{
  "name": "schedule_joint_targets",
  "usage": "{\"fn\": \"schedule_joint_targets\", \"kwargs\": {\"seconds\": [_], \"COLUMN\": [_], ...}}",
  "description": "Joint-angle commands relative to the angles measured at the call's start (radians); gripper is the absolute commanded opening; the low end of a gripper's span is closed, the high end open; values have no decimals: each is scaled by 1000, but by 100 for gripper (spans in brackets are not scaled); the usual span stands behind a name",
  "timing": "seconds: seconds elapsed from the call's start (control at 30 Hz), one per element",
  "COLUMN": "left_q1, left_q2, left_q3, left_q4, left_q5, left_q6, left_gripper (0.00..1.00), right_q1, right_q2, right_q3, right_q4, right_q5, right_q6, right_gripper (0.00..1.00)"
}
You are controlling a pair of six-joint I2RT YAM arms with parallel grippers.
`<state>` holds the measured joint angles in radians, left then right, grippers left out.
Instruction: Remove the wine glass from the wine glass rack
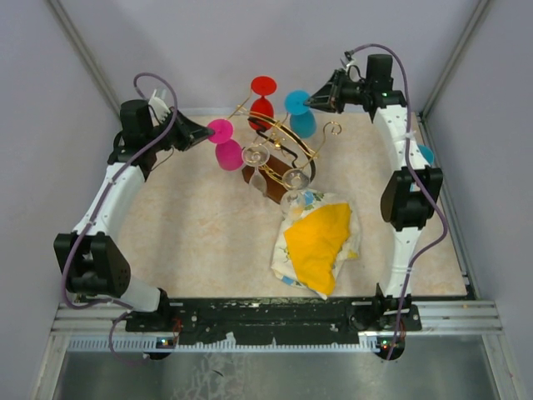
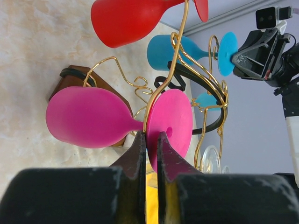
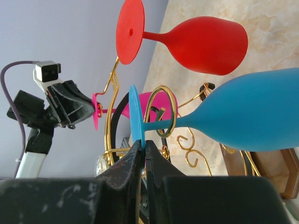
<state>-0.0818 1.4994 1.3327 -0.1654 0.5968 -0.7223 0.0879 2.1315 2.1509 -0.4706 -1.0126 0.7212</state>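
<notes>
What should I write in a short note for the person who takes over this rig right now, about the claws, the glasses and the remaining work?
Left claw: shut on the foot of the pink glass.
Right claw: shut on the foot of the blue glass.
Both glasses hang on the gold rack, along with the red glass and the clear glasses.
Done: both grips. Left: slide a held glass out of its hook; none is off yet.
</notes>
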Motion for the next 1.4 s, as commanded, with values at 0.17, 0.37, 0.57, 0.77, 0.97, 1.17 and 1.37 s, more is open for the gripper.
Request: {"fn": "schedule_joint_targets", "kwargs": {"seconds": [0.17, 0.37, 0.57, 0.77, 0.97, 1.17, 1.37], "left_q1": [-11, -11, -10, -11, -10, -9, -10], "left_q2": [-45, -61, -60, -50, -51, -44, -43], "left_q3": [-14, -20, -26, -20, -6, -9, -19], "left_q4": [30, 12, 18, 35, 22, 15, 13], "left_q5": [33, 21, 30, 49, 44, 38, 38], "left_q6": [18, 22, 21, 13, 20, 22, 23], "left_gripper": [30, 42, 20, 0, 0, 9, 22], "right_q1": [-16, -20, -33, -39, -37, -22, 15], "right_q2": [-96, -99, -104, -107, -76, -2, 68], "right_q3": [2, -1, -6, -20, -11, 86, 192], "right_q4": [92, 90, 98, 126, 201, 204, 181], "right_q5": [-46, -39, -22, -20, -14, -16, -30], "right_q6": [47, 48, 58, 78, 142, 181, 192], "right_gripper": [7, 7, 7, 7, 4, 2, 1]}}
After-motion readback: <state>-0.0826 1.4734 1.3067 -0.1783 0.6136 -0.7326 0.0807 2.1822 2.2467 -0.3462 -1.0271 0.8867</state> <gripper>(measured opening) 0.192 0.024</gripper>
